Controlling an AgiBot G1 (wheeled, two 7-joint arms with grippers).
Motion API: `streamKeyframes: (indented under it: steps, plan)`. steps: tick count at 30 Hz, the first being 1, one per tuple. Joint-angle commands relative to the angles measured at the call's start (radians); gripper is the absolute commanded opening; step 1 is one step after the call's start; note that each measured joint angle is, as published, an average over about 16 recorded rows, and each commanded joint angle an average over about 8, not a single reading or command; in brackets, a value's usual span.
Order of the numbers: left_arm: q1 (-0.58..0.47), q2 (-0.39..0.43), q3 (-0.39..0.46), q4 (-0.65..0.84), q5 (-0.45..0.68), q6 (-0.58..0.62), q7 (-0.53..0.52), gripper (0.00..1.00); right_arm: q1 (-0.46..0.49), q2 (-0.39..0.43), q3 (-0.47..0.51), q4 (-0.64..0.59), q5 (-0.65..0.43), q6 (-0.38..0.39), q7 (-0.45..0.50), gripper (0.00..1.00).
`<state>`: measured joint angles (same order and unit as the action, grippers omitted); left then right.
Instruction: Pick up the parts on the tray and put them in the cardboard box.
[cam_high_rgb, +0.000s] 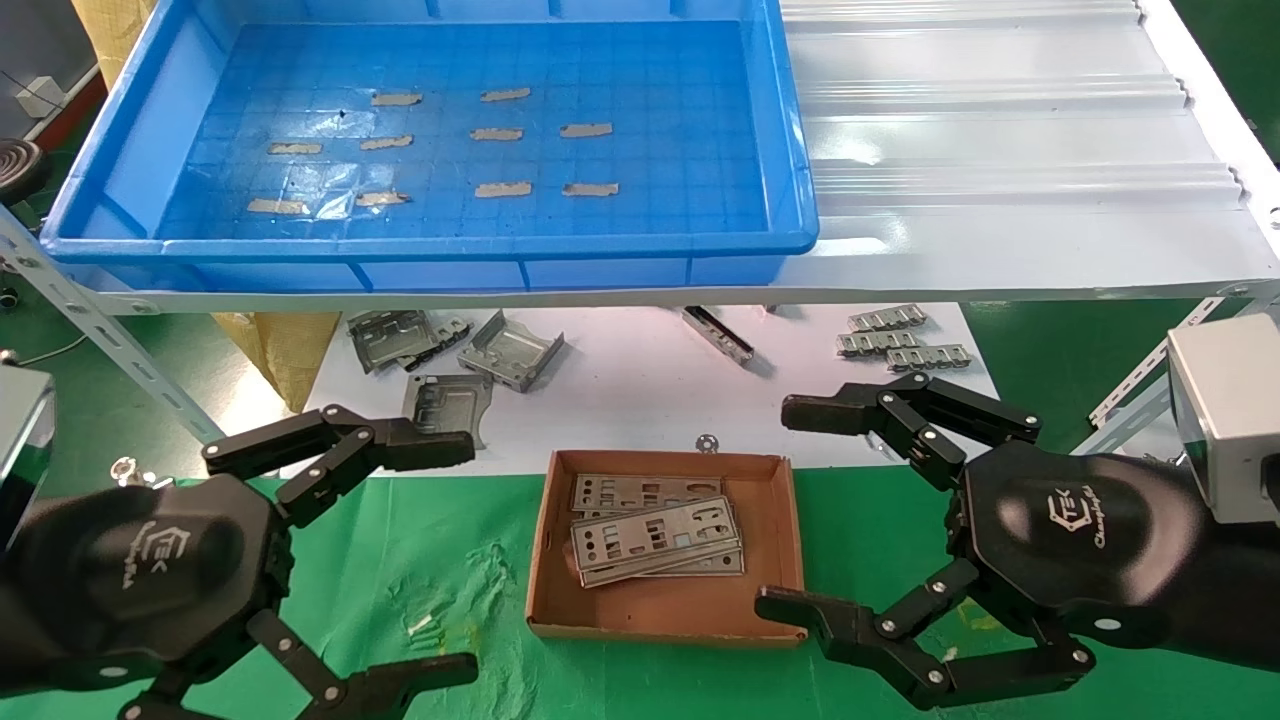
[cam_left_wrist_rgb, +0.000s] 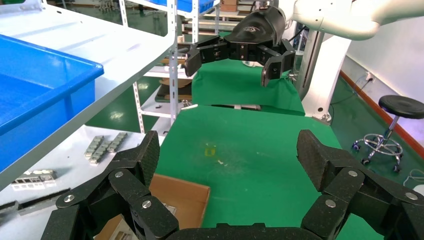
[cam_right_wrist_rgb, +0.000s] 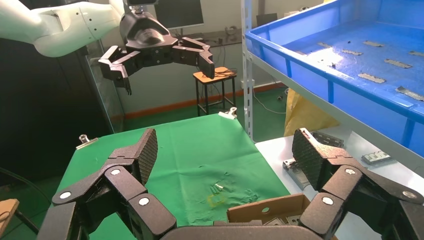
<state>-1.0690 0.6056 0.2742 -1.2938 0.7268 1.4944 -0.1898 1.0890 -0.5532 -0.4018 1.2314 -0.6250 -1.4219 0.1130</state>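
Silver punched parts (cam_high_rgb: 655, 538) stacked flat in brown cardboard box (cam_high_rgb: 665, 612), blue tray (cam_high_rgb: 440, 245) on shelf behind

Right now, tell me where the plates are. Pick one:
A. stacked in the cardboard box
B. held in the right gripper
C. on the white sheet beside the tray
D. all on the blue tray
A: the plates lie stacked in the cardboard box, while the tray holds only tape scraps and both open grippers, left and right, are empty.

Black logo-marked grippers (cam_high_rgb: 440, 560), white arms (cam_left_wrist_rgb: 345, 17)
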Motion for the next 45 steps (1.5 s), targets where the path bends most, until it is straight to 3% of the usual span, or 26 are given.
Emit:
streamKeyframes:
  steps: [1,45]
  plan:
    - [-0.001,0.001,0.001,0.002,0.001,0.000,0.000,1.00,0.000,0.000,0.000,0.000,0.000,0.000,0.000,1.00]
    - [-0.006,0.006,0.006,0.011,0.004,0.001,0.003,1.00,0.000,0.000,0.000,0.000,0.000,0.000,0.000,1.00]
